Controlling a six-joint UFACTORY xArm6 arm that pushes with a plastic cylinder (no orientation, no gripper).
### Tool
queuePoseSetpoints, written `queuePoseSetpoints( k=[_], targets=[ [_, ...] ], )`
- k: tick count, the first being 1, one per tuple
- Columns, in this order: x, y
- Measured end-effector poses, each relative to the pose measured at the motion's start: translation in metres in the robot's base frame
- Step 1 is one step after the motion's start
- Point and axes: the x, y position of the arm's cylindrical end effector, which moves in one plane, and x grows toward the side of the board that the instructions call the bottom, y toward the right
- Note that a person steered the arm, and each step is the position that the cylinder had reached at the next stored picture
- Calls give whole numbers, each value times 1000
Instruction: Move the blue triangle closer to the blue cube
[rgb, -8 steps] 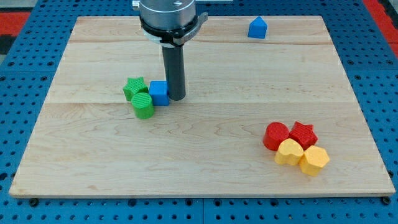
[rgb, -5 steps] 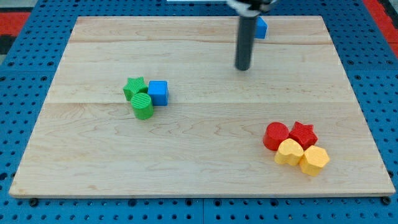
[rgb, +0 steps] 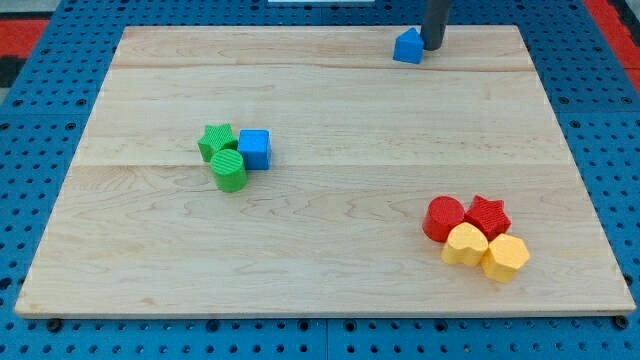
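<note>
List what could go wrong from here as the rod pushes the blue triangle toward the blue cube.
1. My tip sits at the right side of the blue triangle, near the view's top edge of the board. An off-centre push may spin the triangle or let it slip away.

2. The blue cube touches the green cylinder and sits beside the green star. Pushing too far would likely knock that cluster apart.
</note>
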Motion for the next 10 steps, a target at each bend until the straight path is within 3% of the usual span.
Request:
queuePoseSetpoints(
  k=[2,3,5,10],
  targets=[
    [-26,-45],
    [-15,-71],
    [45,-97],
    [176,-96]
  ],
)
